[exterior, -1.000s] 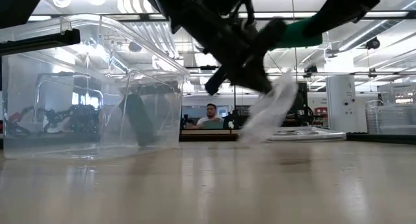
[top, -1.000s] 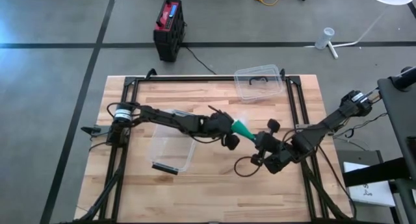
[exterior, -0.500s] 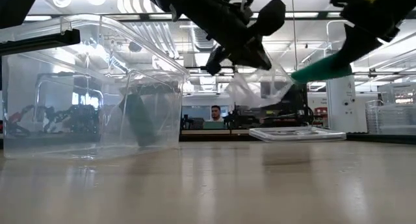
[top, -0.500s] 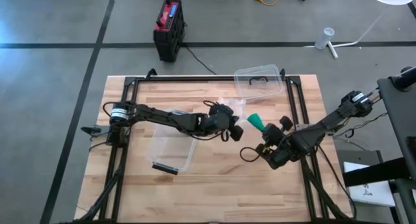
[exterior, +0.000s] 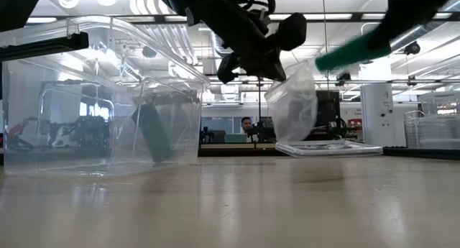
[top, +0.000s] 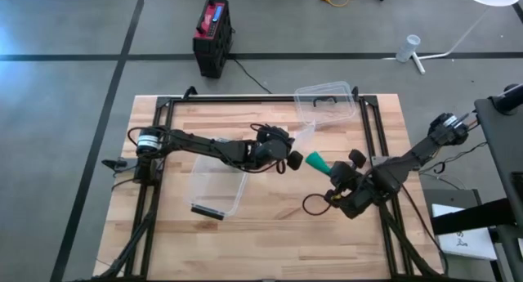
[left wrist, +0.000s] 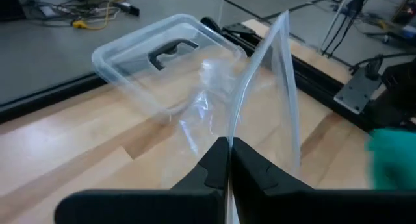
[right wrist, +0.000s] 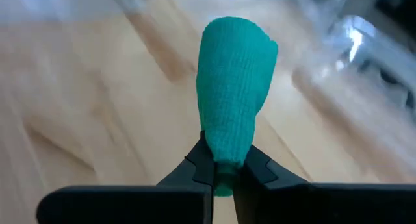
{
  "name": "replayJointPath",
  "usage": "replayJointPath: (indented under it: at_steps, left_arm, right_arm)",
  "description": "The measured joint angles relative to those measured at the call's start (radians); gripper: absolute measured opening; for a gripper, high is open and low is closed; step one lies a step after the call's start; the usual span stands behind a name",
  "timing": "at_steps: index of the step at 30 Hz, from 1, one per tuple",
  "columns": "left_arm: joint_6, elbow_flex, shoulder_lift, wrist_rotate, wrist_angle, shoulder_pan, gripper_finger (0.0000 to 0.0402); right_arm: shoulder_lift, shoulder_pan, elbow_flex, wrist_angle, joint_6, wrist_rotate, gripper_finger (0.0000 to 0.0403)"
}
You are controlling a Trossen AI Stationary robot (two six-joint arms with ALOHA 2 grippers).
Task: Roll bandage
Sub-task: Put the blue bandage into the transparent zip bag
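Left gripper (top: 288,157): near the bench centre, raised; fingers pinched shut on the top edge of a clear plastic bag (exterior: 292,104)
Bag: hangs limp below the pinch, clear of the bench top; whether its mouth is open cannot be told
Right gripper (right wrist: 221,173): right of centre, raised; fingers closed on the lower end of the green bandage roll (right wrist: 233,104)
Bandage position: in the high view the roll (top: 315,163) is held in the air just beside the left gripper, tip aimed toward the bag, not yet inside it
Other items: clear bin (top: 217,182) upright left of centre; clear lid (top: 325,105) at the far edge, right of middle
Risk 1: roll may push the film aside instead of entering, since only one edge of the bag is held
Risk 2: roll may unwind or slip, gripped only by its end
Risk 3: grippers may touch, working this close
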Motion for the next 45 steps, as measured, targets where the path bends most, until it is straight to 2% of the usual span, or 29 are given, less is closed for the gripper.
replayJointPath:
  at_steps: [7, 10, 15, 18, 25, 30, 35, 39, 45]
  left_arm:
    - [-0.03, -0.019, 0.002, -0.007, 0.057, -0.016, 0.0001]
    - [-0.03, -0.019, 0.002, -0.007, 0.088, -0.029, 0.0001]
    - [-0.03, -0.021, 0.002, -0.007, 0.099, -0.031, 0.0001]
    - [-0.027, -0.021, 0.002, -0.008, 0.103, -0.029, 0.0001]
    - [0.045, -0.022, -0.018, -0.009, 0.101, -0.03, 0.0001]
    - [0.076, -0.021, -0.044, -0.009, 0.08, -0.036, 0.0]
    - [0.062, -0.022, -0.057, 0.012, 0.075, -0.049, 0.0]
    - [0.025, -0.022, -0.046, 0.025, 0.077, -0.063, 0.0]
    - [-0.02, -0.028, -0.034, 0.026, 0.062, -0.078, 0.0]
  right_arm:
    - [-0.002, -0.001, 0.049, -0.002, -0.026, 0.211, 0.0018]
    - [-0.001, -0.036, 0.027, 0.028, -0.035, 0.245, 0.0018]
    - [0.005, -0.08, -0.014, 0.231, -0.211, 0.248, 0.0018]
    - [0.006, -0.109, -0.025, 0.293, -0.294, 0.213, 0.0018]
    - [0.017, -0.173, -0.066, 0.265, -0.26, 0.043, 0.0018]
    - [0.017, -0.184, -0.091, 0.186, -0.183, 0.036, 0.0018]
    - [0.017, -0.187, -0.088, 0.197, -0.187, 0.059, 0.0018]
    - [0.017, -0.208, -0.082, 0.295, -0.289, 0.059, 0.0018]
    - [0.017, -0.28, -0.069, 0.397, -0.465, -0.087, 0.0018]
